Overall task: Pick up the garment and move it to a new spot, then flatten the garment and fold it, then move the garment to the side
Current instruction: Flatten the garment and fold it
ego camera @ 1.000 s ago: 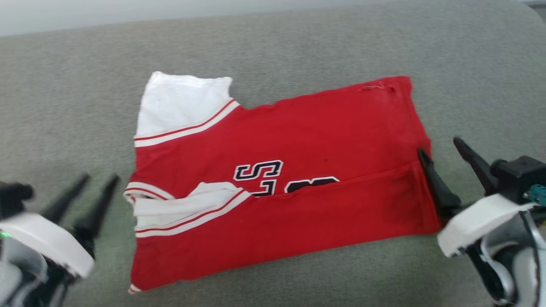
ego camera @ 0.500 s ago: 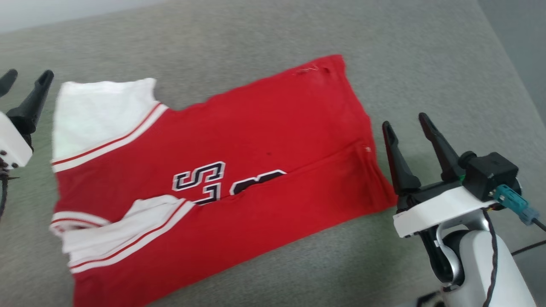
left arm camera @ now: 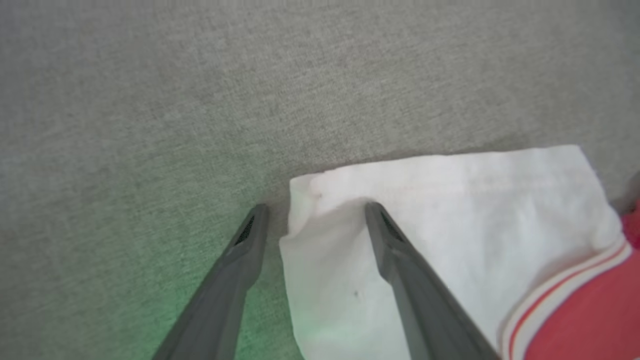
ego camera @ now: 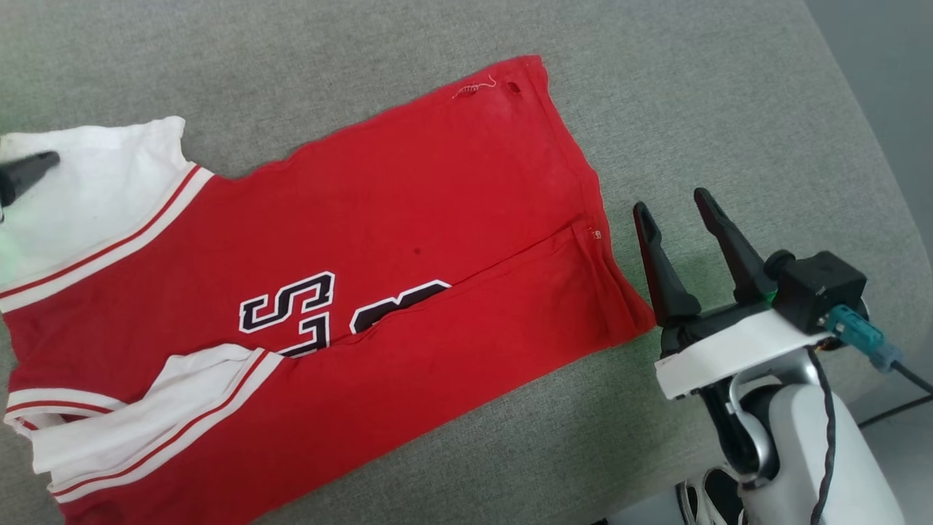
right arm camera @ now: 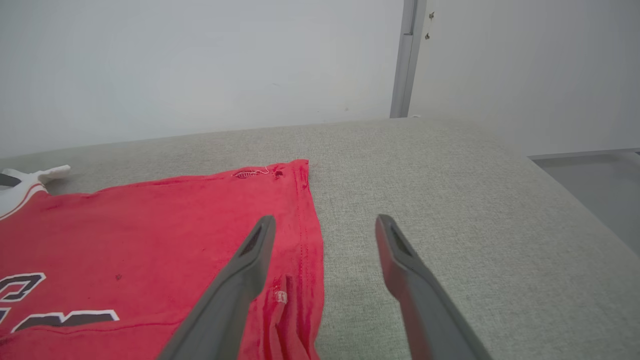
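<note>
Left hand (left arm camera: 315, 210) stands wide, straddling the corner of the far white sleeve; right hand (ego camera: 672, 202) gapes empty just beside the hem. Garment (ego camera: 437, 219) lies flat on the grey cushion (ego camera: 729, 109), its near edge already folded over. Folding looks half done: next, both hands likely need to pinch the far corners.

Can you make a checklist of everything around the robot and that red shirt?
Surface: grey fabric surface, flat and woven.
Job's things: red shirt lies spread out, its near edge folded over part of the black-and-white lettering; small hole near the hem.
Clutter: nothing seen.
Grippers: left gripper open, straddling the edge of the white sleeve; right gripper open and empty, beside the hem.
Cables: dark cable with a teal connector at the right wrist.
Surroundings: pale wall, grey post.
</note>
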Controlling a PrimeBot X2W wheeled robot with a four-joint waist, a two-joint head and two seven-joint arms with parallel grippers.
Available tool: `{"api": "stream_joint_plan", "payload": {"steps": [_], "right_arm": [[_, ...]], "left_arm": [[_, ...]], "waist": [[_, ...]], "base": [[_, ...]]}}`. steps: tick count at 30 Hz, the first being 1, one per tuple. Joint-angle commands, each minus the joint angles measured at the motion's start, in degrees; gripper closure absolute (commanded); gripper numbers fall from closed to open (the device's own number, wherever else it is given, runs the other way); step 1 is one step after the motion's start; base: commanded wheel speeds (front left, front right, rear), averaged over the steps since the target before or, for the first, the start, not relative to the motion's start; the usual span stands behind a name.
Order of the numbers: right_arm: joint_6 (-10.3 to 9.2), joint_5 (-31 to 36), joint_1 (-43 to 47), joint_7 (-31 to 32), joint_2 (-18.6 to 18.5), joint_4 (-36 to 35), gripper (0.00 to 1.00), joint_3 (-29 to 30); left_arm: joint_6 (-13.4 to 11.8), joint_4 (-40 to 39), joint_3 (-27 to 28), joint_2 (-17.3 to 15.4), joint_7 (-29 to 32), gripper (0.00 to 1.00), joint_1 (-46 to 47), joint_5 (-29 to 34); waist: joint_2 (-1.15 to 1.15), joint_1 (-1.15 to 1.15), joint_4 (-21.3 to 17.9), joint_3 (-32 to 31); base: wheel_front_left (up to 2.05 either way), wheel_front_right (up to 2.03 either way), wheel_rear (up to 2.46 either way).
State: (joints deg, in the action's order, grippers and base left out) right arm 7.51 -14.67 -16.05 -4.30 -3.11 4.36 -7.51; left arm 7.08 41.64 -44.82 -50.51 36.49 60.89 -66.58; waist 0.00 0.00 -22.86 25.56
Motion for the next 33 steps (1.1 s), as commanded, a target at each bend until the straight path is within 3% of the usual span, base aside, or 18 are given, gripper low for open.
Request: {"api": "stream_joint_plan", "payload": {"steps": [1, 2, 6, 12, 19, 21, 27, 28, 29, 30, 33], "right_arm": [[-0.04, -0.2, -0.9, 0.1, 0.2, 0.0, 0.0, 0.0], [-0.04, -0.2, -1.3, 0.4, 0.2, 0.0, 0.0, 0.2], [-0.04, 1.0, -5.0, 4.0, -0.4, 0.4, 0.0, -0.8], [-0.05, -2.0, -16.5, 17.2, -5.8, 5.1, 0.0, -4.4], [-0.06, -6.4, -32.1, 30.3, -12.1, 17.9, 0.0, -6.1], [-0.04, -8.8, -36.7, 35.3, -12.7, 23.7, 0.0, -7.1], [-0.04, -12.3, -41.6, 42.0, -13.9, 31.1, 0.0, -11.2], [-0.04, -12.6, -41.9, 42.0, -14.0, 31.7, 0.31, -11.7], [-0.04, -12.8, -42.4, 41.5, -14.1, 32.1, 0.78, -11.9], [-0.04, -13.1, -42.6, 40.9, -14.3, 32.6, 1.0, -11.8], [-0.05, -13.7, -42.5, 38.6, -15.3, 32.8, 1.0, -12.2]], "left_arm": [[0.3, 0.2, -0.8, 1.0, 0.3, 0.27, -0.7, 0.0], [0.4, 0.1, -0.8, 1.2, 0.7, 1.0, -0.1, -0.5], [0.4, -1.1, -1.7, 1.6, 0.5, 1.0, 1.8, -0.3], [0.5, -4.3, -3.5, 2.9, -1.4, 1.0, 4.3, -1.1], [0.5, -7.7, -6.9, 4.9, -4.3, 1.0, 6.2, -2.2], [0.4, -8.6, -8.2, 5.7, -5.5, 1.0, 7.0, -3.0], [0.3, -9.6, -11.3, 6.7, -7.0, 1.0, 8.5, -4.4], [0.3, -9.8, -11.8, 6.8, -7.6, 1.0, 8.7, -4.7], [0.3, -9.9, -12.2, 7.0, -8.3, 1.0, 9.0, -5.0], [0.3, -10.0, -12.6, 7.2, -8.9, 1.0, 9.2, -5.2], [0.3, -10.9, -13.6, 8.0, -11.7, 1.0, 9.0, -6.8]], "waist": [[0.0, 0.0, 0.1, 0.2], [0.0, 0.0, 0.2, 0.4], [0.0, 0.0, 1.4, 1.0], [0.0, 0.0, 5.0, 2.9], [0.0, 0.0, 10.2, 5.2], [0.0, 0.0, 12.0, 5.9], [0.0, 0.0, 14.5, 6.9], [0.0, 0.0, 14.8, 7.0], [0.0, 0.0, 15.1, 7.0], [0.0, 0.0, 15.4, 6.8], [0.0, 0.0, 16.6, 5.4]], "base": [[0.0, 0.0, 0.0], [0.0, 0.0, 0.0], [0.0, 0.0, 0.0], [0.0, 0.0, 0.0], [0.0, 0.0, 0.0], [0.0, 0.0, 0.0], [0.0, 0.0, 0.0], [0.0, 0.0, 0.0], [0.0, 0.0, 0.0], [0.0, 0.0, 0.0], [0.0, 0.0, 0.0]]}}
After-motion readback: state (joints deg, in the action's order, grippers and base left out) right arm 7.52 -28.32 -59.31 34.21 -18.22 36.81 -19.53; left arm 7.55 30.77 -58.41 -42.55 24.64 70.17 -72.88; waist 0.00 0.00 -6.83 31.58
